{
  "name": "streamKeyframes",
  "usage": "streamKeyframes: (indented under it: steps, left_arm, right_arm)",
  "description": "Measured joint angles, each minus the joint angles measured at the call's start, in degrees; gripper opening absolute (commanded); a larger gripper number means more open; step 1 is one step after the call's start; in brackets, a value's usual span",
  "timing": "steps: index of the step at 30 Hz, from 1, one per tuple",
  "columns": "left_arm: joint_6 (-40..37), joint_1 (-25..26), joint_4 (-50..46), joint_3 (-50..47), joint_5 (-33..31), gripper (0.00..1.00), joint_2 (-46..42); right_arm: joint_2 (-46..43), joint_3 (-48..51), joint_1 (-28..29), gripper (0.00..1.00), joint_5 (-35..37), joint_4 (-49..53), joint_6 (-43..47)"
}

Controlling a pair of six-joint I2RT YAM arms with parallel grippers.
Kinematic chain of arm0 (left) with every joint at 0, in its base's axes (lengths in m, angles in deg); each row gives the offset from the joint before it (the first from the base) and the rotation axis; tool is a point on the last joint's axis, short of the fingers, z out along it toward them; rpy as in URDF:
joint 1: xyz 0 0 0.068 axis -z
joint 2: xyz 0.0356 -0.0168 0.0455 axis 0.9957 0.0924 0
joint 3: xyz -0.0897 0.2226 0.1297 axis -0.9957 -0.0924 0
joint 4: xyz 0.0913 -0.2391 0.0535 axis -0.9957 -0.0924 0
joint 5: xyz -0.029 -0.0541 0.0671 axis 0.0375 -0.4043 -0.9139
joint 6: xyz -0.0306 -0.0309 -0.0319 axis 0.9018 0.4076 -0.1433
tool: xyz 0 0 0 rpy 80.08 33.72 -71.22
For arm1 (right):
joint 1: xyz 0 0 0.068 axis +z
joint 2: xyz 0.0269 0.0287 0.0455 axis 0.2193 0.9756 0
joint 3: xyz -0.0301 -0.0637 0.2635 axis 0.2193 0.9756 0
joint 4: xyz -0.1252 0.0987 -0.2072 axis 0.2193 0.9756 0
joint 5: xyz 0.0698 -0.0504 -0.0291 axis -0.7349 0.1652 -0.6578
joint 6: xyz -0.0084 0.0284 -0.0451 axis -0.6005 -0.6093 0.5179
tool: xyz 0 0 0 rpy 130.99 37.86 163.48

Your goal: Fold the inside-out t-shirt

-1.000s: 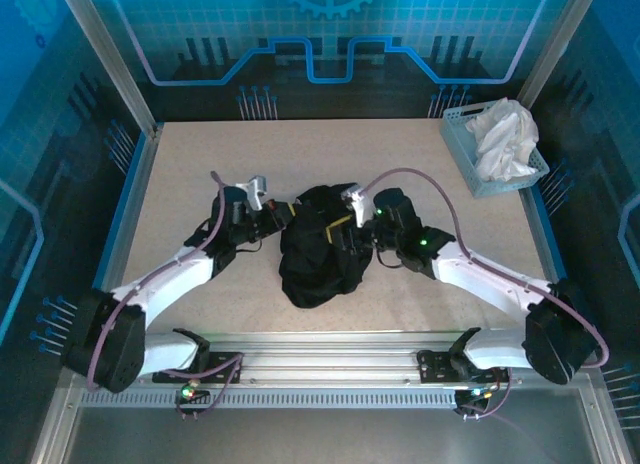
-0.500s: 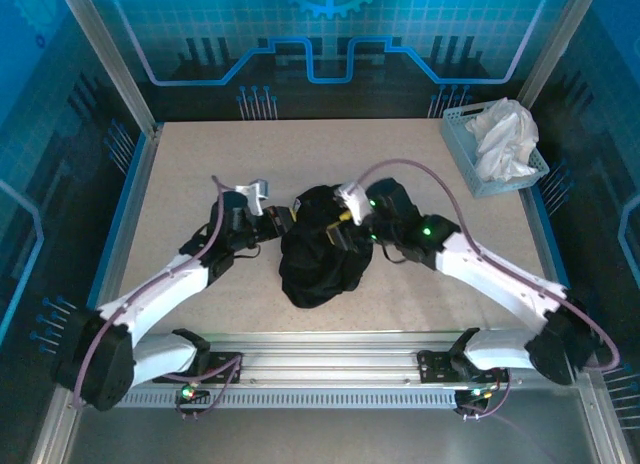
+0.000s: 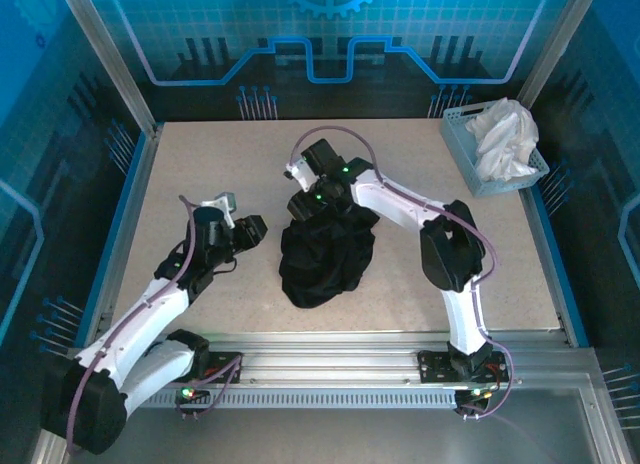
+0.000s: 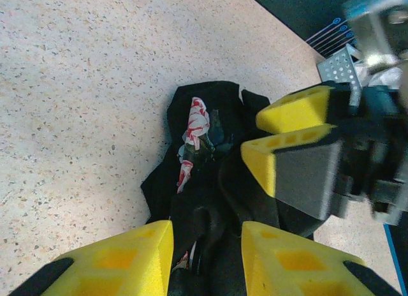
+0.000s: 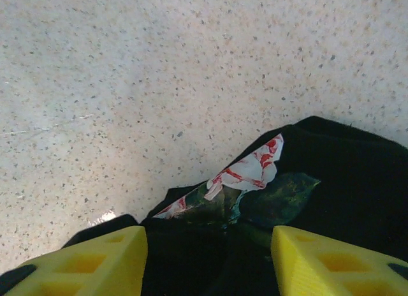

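The inside-out t-shirt [image 3: 322, 256] lies in a crumpled black heap at the table's centre. Its white and red print [image 5: 252, 170] faces up at the heap's far edge and is also visible in the left wrist view [image 4: 194, 120]. My left gripper [image 3: 256, 227] sits just left of the heap, clear of it. In its wrist view it [image 4: 205, 238] is open, with black cloth lying beyond the fingers. My right gripper [image 3: 305, 206] hangs over the heap's far edge. It [image 5: 207, 245] is open above the print, and nothing is pinched between its fingers.
A light blue basket [image 3: 462, 136] stands at the back right corner with a white cloth [image 3: 505, 134] in it. Bare speckled tabletop [image 3: 200, 164] surrounds the heap. The right gripper [image 4: 252, 135] shows close ahead in the left wrist view.
Both grippers have opened and let go of the shirt. The left arm drew back to the left. The right arm swung round to the far side of the heap.
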Motion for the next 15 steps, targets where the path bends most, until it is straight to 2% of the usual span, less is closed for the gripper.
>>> streamKeyframes:
  steps: [4,8,10,15]
  left_arm:
    - [-0.09,-0.13,-0.52,-0.26,-0.37,0.35,-1.64]
    - [-0.11,-0.26,-0.83,-0.33,-0.39,0.35,-1.9]
    - [-0.11,-0.44,-0.81,-0.35,-0.39,0.35,-1.88]
    - [-0.13,-0.5,-0.2,-0.63,1.53,0.42,-1.36]
  right_arm:
    - [2.69,-3.13,-0.81,0.29,-0.35,3.23,0.63]
    - [3.39,-4.26,-1.53,0.19,-0.79,4.98,0.94]
    - [3.39,-4.52,-1.7,0.1,-1.29,5.33,0.85]
    - [3.19,-4.57,-2.47,0.0,-3.61,4.98,-0.68]
